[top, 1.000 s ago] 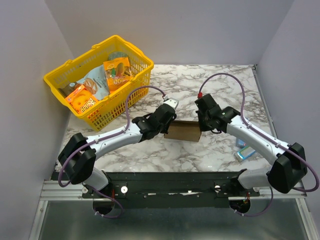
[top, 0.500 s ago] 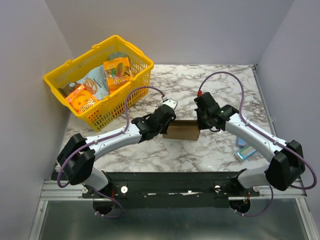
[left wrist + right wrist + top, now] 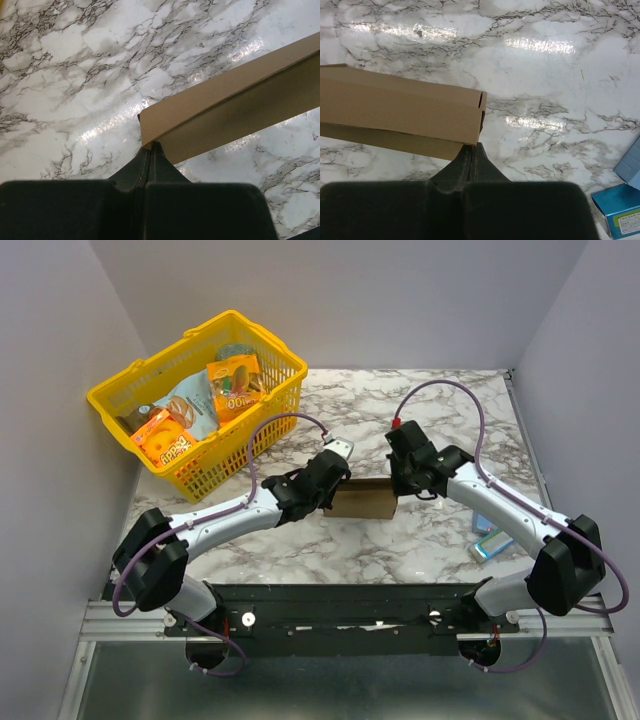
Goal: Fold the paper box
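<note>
The paper box (image 3: 362,502) is a small plain brown cardboard box, folded into a long rectangular shape, at the middle of the marble table (image 3: 440,400). My left gripper (image 3: 331,494) is shut and pinches the box's left end. In the left wrist view the fingertips (image 3: 151,146) meet at the box's (image 3: 235,107) near corner. My right gripper (image 3: 400,488) is shut and pinches the right end. In the right wrist view its closed tips (image 3: 473,146) grip the lower edge of the box (image 3: 400,107). Whether the box touches the table, I cannot tell.
A yellow basket (image 3: 112,393) with colourful snack packs stands at the back left. Small blue packets (image 3: 490,544) lie on the table near the right arm; two show in the right wrist view (image 3: 620,212). Grey walls stand on three sides.
Both grippers and the box have shifted slightly to the left and back. The grips have not changed.
</note>
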You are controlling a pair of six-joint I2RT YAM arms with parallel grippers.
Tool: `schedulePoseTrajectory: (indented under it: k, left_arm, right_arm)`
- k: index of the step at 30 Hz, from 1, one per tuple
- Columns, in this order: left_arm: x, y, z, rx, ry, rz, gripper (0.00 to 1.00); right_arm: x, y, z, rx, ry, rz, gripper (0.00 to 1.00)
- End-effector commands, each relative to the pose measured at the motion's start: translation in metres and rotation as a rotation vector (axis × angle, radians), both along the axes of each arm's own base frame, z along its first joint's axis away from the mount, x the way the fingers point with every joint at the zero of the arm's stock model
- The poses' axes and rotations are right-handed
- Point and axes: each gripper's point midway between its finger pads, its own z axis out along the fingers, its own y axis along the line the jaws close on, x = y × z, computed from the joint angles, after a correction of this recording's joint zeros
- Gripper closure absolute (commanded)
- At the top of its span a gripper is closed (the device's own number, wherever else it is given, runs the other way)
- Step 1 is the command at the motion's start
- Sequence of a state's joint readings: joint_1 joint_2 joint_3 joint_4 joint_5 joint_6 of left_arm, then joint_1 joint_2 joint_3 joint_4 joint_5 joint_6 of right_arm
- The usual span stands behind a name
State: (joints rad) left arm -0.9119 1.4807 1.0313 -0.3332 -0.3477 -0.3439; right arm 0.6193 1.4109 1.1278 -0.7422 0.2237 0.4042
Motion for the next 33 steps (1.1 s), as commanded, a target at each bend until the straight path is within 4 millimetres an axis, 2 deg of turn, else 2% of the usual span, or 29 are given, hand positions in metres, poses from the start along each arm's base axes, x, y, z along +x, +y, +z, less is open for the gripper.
schedulePoseTrajectory:
  k: [1, 12, 28, 33]
  left_arm:
    - [-0.026, -0.027, -0.008, -0.060, 0.065, -0.118, 1.00]
    - [-0.028, -0.028, -0.010, -0.061, 0.064, -0.122, 1.00]
    - [-0.028, -0.030, -0.010, -0.051, 0.054, -0.128, 1.00]
    - [-0.029, -0.031, -0.011, -0.045, 0.051, -0.132, 1.00]
  right_arm:
    - [0.012, 0.056, 0.025, 0.228, -0.038, 0.080, 0.99]
    - [0.017, 0.063, 0.034, 0.244, -0.046, 0.089, 0.99]
    - [0.016, 0.067, 0.028, 0.253, -0.019, 0.098, 0.99]
    - [0.018, 0.070, 0.033, 0.267, -0.027, 0.103, 0.99]
